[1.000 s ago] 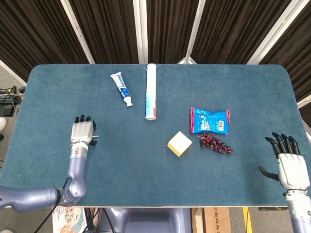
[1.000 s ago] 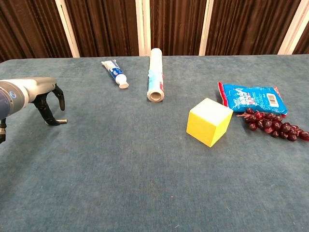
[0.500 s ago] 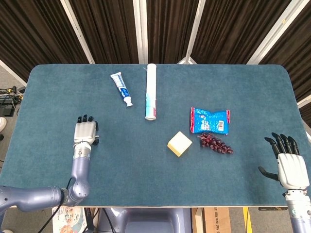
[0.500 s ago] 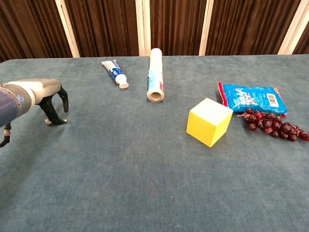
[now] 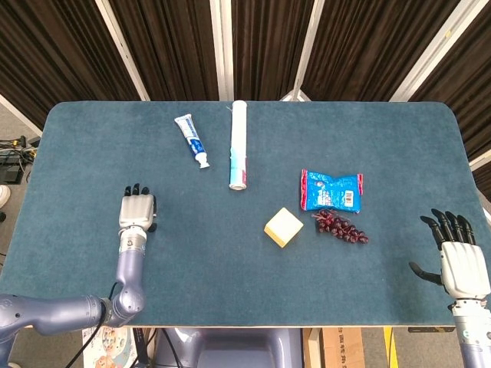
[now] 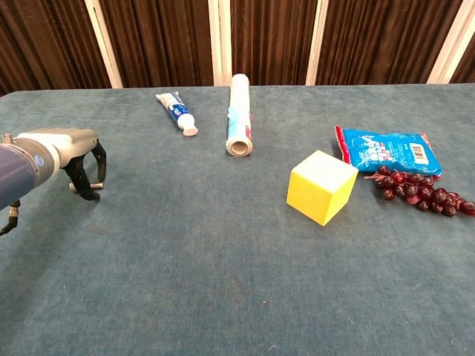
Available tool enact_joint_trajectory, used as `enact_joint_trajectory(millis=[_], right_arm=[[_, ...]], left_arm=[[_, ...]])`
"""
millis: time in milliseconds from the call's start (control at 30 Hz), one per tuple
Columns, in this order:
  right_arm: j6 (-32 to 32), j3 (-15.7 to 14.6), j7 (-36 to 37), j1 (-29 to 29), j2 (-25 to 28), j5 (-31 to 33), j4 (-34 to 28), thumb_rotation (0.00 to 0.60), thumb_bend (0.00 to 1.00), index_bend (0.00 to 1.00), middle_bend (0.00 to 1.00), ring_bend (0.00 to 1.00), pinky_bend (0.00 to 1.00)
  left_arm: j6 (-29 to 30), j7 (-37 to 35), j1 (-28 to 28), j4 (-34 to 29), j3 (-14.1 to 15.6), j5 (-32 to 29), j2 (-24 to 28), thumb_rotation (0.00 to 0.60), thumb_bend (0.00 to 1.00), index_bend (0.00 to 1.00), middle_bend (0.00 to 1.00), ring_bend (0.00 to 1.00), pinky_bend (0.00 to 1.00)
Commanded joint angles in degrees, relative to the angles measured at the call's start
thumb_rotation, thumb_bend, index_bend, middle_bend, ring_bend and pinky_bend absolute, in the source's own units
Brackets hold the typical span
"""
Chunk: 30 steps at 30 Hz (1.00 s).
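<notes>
My left hand (image 5: 136, 211) hovers low over the front left of the blue table (image 5: 92, 153), holding nothing. In the chest view the left hand (image 6: 77, 158) arches downward, its fingertips (image 6: 90, 194) at the cloth. My right hand (image 5: 461, 259) is at the table's front right edge, fingers spread and empty; the chest view does not show it. Nearest to it lies a bunch of dark red grapes (image 5: 341, 228) (image 6: 419, 191). A yellow cube (image 5: 283, 227) (image 6: 321, 187) sits near the middle.
A blue snack bag (image 5: 331, 190) (image 6: 388, 151) lies just behind the grapes. A white roll (image 5: 238, 144) (image 6: 239, 115) and a blue and white toothpaste tube (image 5: 192, 139) (image 6: 177, 113) lie toward the back. Dark curtains hang behind the table.
My left hand has slid a little to the right and toward the front edge. The right hand has not moved. The objects have not moved.
</notes>
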Motion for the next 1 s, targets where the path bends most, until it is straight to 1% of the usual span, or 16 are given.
enact_joint_trajectory(millis=[33,200,400,1000], right_arm=[[0.0,0.0,0.1,0.0,0.0,0.0,0.0,0.6,0.15,0.19,0.11,0.05,0.0],[0.0,0.1,0.1,0.0,0.0,0.1,-0.1,0.6,0.15,0.19,0.12,0.05,0.0],[0.1,0.0,0.4,0.0,0.0,0.0,0.0,0.6,0.15,0.19,0.11,0.05,0.0],[0.1,0.4,0.9,-0.1,0.0,0.8,-0.1,0.6,0.15,0.19,0.11,0.05,0.0]], left_arm=[[0.4,0.5,0.0,0.3,0.2,0.5,-0.4,0.6,0.39,0.49,0.15,0.0,0.0],[0.6,1.0,0.1,0.8,0.4,1.2,-1.1,0.6,0.4,0.49,0.15,0.0,0.0],[1.0,2.0,0.2,1.2,0.5,1.6,-1.8,0.6,0.45,0.52,0.17,0.0,0.0],[1.9,5.1,0.6,1.1,0.1,1.6,-2.7,0.6,0.45,0.54,0.18,0.0,0.0]])
